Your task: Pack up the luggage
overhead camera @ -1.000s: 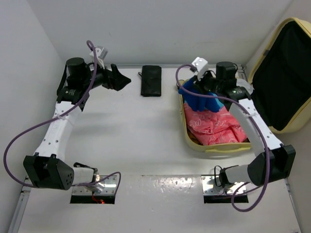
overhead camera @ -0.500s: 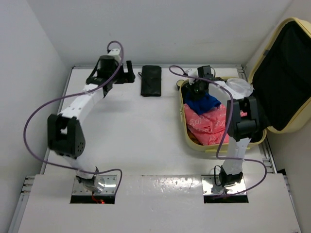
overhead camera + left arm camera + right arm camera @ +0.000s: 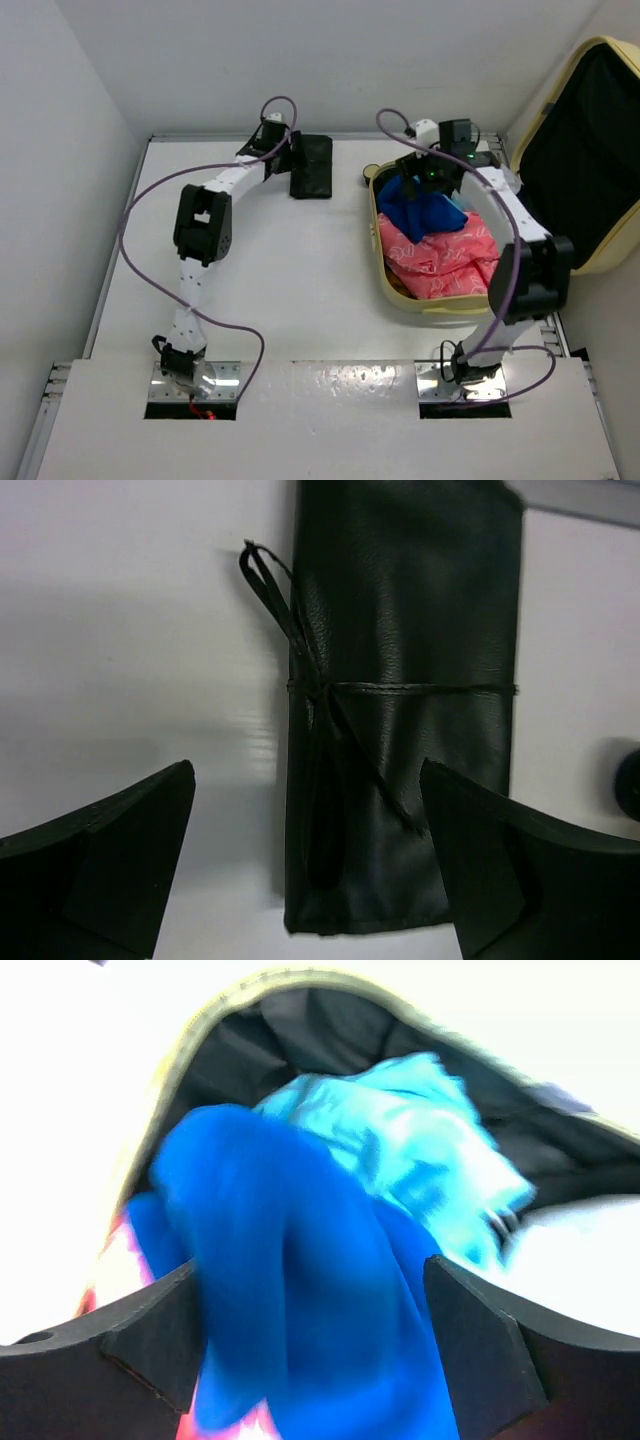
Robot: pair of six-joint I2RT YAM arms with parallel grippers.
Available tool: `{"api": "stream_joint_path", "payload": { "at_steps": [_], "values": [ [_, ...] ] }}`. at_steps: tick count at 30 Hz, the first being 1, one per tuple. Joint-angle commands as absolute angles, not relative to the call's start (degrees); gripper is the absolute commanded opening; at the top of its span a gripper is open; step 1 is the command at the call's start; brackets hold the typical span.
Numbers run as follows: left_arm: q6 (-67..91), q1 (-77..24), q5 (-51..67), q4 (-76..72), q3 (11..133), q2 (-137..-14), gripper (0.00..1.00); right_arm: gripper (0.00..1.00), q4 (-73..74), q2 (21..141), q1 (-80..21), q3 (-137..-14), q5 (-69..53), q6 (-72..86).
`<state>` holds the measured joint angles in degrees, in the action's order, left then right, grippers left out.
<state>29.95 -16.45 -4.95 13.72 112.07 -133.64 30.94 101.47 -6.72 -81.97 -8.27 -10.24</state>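
The luggage (image 3: 388,285), a pale yellow suitcase, lies open at the right with its black-lined lid (image 3: 580,150) leaning back. Inside it a pink garment (image 3: 440,262) lies at the near end and a blue garment (image 3: 420,205) at the far end. My right gripper (image 3: 416,184) hovers over the blue garment (image 3: 290,1290) and stands open (image 3: 310,1265), with the cloth bulging between its fingers (image 3: 150,1330). A black rolled pouch (image 3: 311,166) with a tie lies at the back of the table. My left gripper (image 3: 289,157) is open (image 3: 305,770) just above the pouch (image 3: 400,680), over its near left edge.
White walls close in the table on the left, back and right. A small black wheel (image 3: 368,178) of the luggage sits between the pouch and the suitcase rim, seen also as a dark round wheel (image 3: 628,785) at the right edge.
My right gripper has opened and the blue garment now rests in the luggage. The left arm has swung right along the back edge to the black pouch.
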Motion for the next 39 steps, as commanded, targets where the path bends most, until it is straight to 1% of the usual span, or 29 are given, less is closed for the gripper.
{"api": "stream_joint_path", "payload": {
  "at_steps": [1, 2, 7, 9, 10, 11, 12, 13, 14, 15, 16, 17, 18, 19, 22, 23, 24, 26, 27, 28, 31, 32, 35, 38, 39],
  "values": [
    [32.7, -19.07, -7.55, 13.97, 118.2, -138.06, 1.0, 0.83, 35.76, 91.61, -5.89, -83.84, -11.51, -8.53],
    [32.09, -19.07, -8.17, 13.97, 119.08, -140.34, 1.0, 0.85, 36.47, 89.58, -5.98, -84.2, -11.69, -8.44],
    [29.36, -21.88, -10.89, 13.97, 121.9, -143.96, 1.0, 0.87, 39.11, 84.64, -5.98, -85.96, -12.39, -7.65],
    [28.66, -22.49, -11.51, 13.97, 122.43, -144.67, 0.88, 0.87, 40.16, 83.07, -5.98, -86.75, -13.0, -6.68],
    [28.65, -22.5, -11.51, 13.97, 121.91, -145.19, 0.75, 0.87, 40.34, 82.19, -5.89, -86.75, -13.27, -6.16],
    [28.65, -23.02, -11.51, 13.97, 121.38, -145.2, 0.75, 0.87, 40.52, 82.18, -5.89, -86.75, -13.45, -5.89],
    [28.65, -23.03, -12.12, 13.97, 121.38, -145.2, 0.56, 0.87, 40.34, 80.87, -5.63, -86.4, -13.45, -5.63],
    [28.04, -23.03, -12.13, 13.97, 120.59, -145.2, 0.44, 0.87, 40.52, 80.51, -5.89, -86.14, -13.36, -5.54],
    [28.04, -23.03, -12.13, 14.5, 119.72, -145.2, 0.37, 0.87, 40.43, 79.55, -5.8, -86.13, -13.19, -5.62],
    [28.04, -23.03, -11.43, 14.5, 119.19, -145.2, 0.23, 0.87, 40.6, 78.67, -5.89, -85.44, -13.18, -5.54],
    [27.34, -23.03, -11.43, 14.5, 117.96, -144.59, 0.16, 0.87, 40.43, 78.49, -5.89, -85.17, -13.01, -5.71],
    [27.33, -23.03, -11.43, 14.5, 117.08, -143.54, 0.06, 0.87, 40.52, 77.44, -5.45, -84.82, -12.83, -5.71],
    [27.33, -23.03, -11.43, 14.5, 116.46, -142.74, 0.02, 0.87, 40.17, 76.74, -5.62, -83.77, -12.66, -5.54],
    [26.64, -22.51, -10.9, 14.5, 114.98, -141.78, 0.0, 0.87, 39.99, 75.77, -5.19, -83.32, -12.57, -5.54],
    [25.41, -22.5, -9.5, 12.41, 111.2, -134.15, 0.0, 0.87, 37.8, 72.25, -3.96, -79.99, -11.87, -3.0],
    [24.53, -22.5, -7.84, 10.22, 105.79, -130.99, 0.0, 0.87, 37.27, 71.2, -3.43, -77.81, -11.43, -1.42],
    [23.83, -22.5, -6.52, 3.84, 102.25, -123.39, 0.0, 0.87, 35.0, 67.45, -2.99, -75.09, -11.34, -0.71],
    [22.94, -23.2, -3.54, -2.43, 93.22, -115.61, 0.0, 0.87, 32.54, 64.61, -0.27, -71.2, -12.04, 2.43],
    [22.07, -23.73, -2.38, -4.2, 91.95, -112.44, 0.0, 0.87, 31.56, 60.77, 1.65, -68.41, -11.87, 2.81],
    [20.67, -24.34, -1.24, -4.22, 91.93, -107.89, 0.0, 0.87, 30.33, 59.6, 2.37, -67.86, -11.69, 2.99],
    [20.65, -27.33, 4.11, 1.73, 95.17, -104.42, 0.0, 0.88, 30.14, 55.99, 2.55, -68.55, -8.97, 1.5],
    [22.22, -28.73, 7.52, 2.71, 95.97, -103.02, 0.0, 0.88, 30.32, 55.29, 2.64, -69.16, -6.62, 1.23],
    [24.86, -31.72, 10.28, 4.13, 97.29, -101.78, 0.0, 0.88, 29.97, 54.23, 2.55, -73.46, -2.56, 0.44],
    [27.94, -36.2, 13.62, 5.36, 99.57, -102.3, 0.0, 0.89, 30.14, 54.75, 2.46, -78.9, 1.31, -3.33],
    [27.95, -39.08, 13.62, 5.36, 101.15, -102.91, 0.0, 0.89, 30.15, 55.02, 2.63, -80.06, 4.02, -4.47]
  ]
}}
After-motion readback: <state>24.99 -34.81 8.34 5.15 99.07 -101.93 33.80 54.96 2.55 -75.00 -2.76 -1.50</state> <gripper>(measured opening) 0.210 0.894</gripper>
